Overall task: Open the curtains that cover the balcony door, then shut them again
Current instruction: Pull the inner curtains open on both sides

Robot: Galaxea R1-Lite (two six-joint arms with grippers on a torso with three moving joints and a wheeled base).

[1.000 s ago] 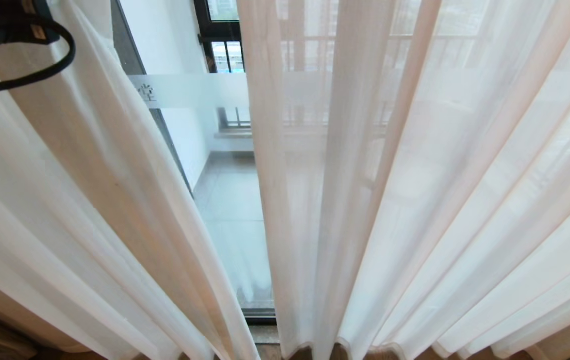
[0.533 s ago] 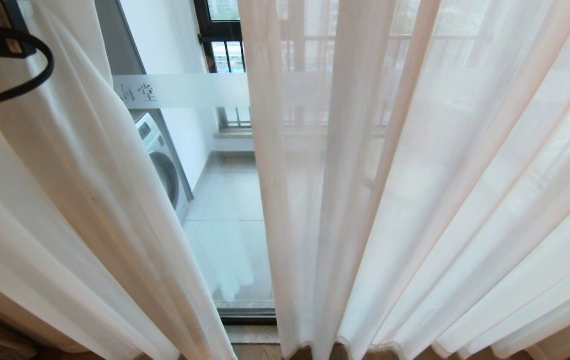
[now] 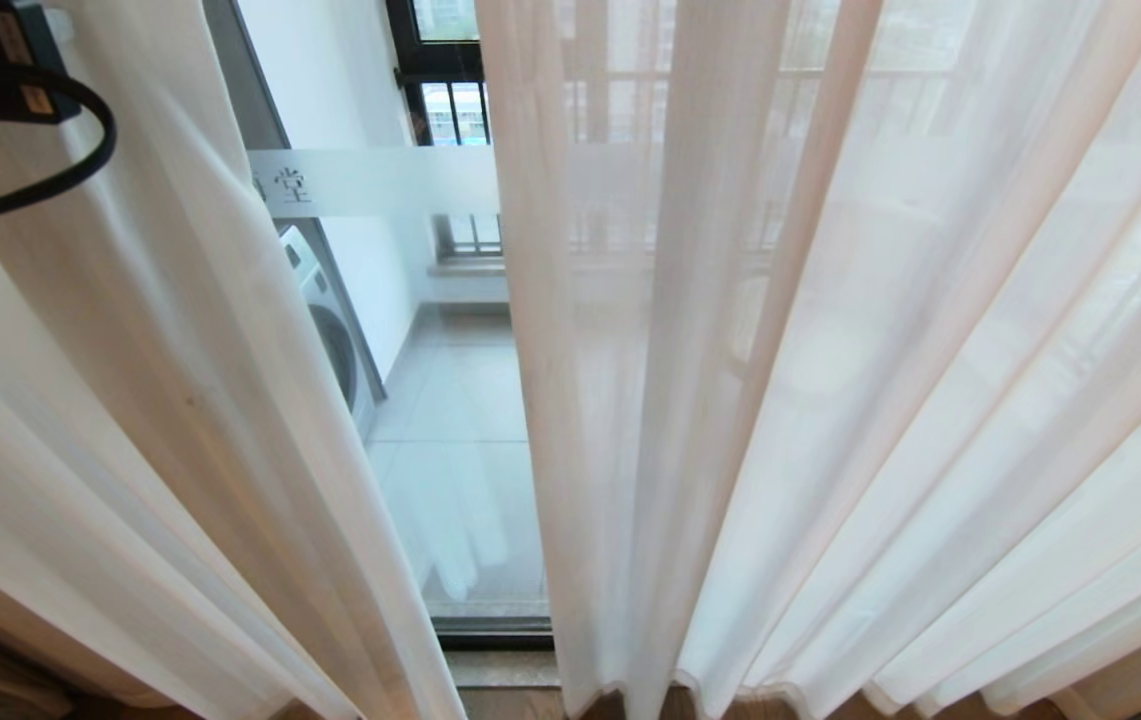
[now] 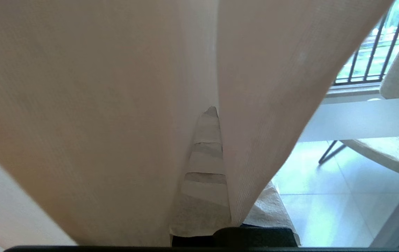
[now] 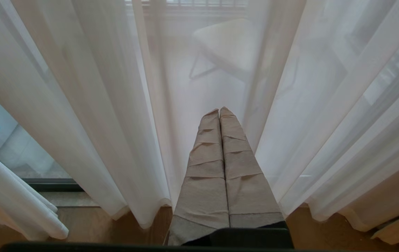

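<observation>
Our left gripper (image 4: 213, 115) is clenched on a fold of the thin see-through white sheer curtains (image 3: 830, 400), high at the left edge of the gap. Through the gap we see the glass balcony door with its frosted band (image 3: 370, 180) and a white washing machine (image 3: 330, 330). Our right gripper (image 5: 219, 112) hangs clenched, empty, near the sheers

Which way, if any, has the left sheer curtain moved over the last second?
Yes: left. The left sheer curtain has pulled its edge leftward along the fixed frosted band, uncovering the washing machine behind the glass.
</observation>
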